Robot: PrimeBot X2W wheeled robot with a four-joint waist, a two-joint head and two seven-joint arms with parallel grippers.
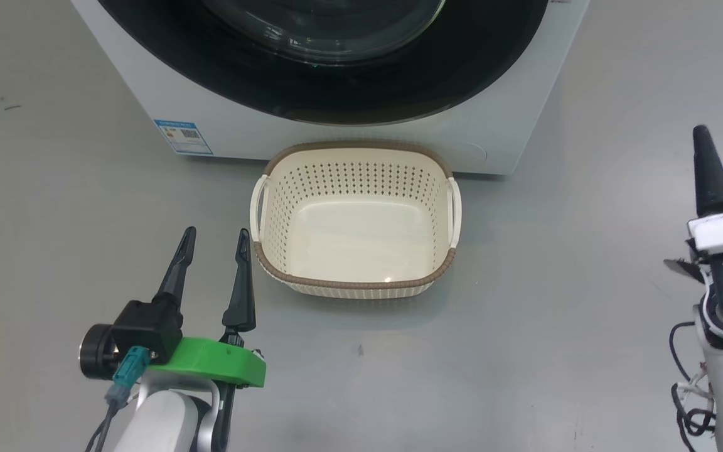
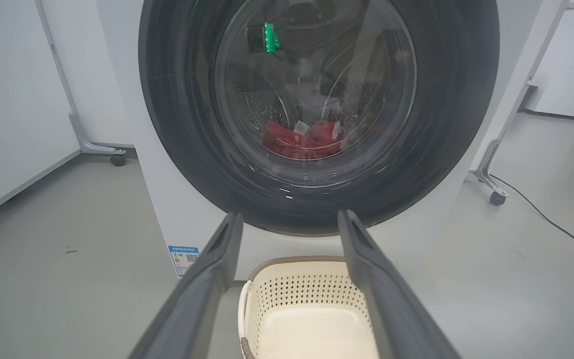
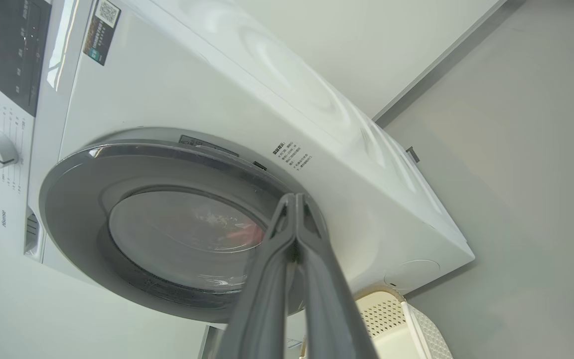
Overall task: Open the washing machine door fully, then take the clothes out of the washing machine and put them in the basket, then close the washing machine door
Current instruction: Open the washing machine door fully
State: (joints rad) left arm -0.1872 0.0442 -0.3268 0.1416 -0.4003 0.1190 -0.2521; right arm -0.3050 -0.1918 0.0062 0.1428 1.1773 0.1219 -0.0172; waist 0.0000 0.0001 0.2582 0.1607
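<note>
**Door Not Yet Opened**

The washing machine door (image 2: 317, 89) is sitting closed over the clothes (image 2: 302, 140). The basket (image 1: 355, 287) is waiting on the floor (image 1: 54, 251) just below, placed to catch them. The left tool (image 1: 217, 233) is hovering released; the right tool (image 1: 702, 135), clenched empty.

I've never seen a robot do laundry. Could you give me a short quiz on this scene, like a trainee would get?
1. True or false: the bright red clothes lie inside the white front-loading washing machine, behind its shut round black-rimmed glass door.
2. What does the cream perforated plastic basket hold? A) red clothes B) nothing C) a towel
3. Fill in: the right pincer is shut; the left pincer is ____.
Key: 1 true; 2 B; 3 open.
</note>
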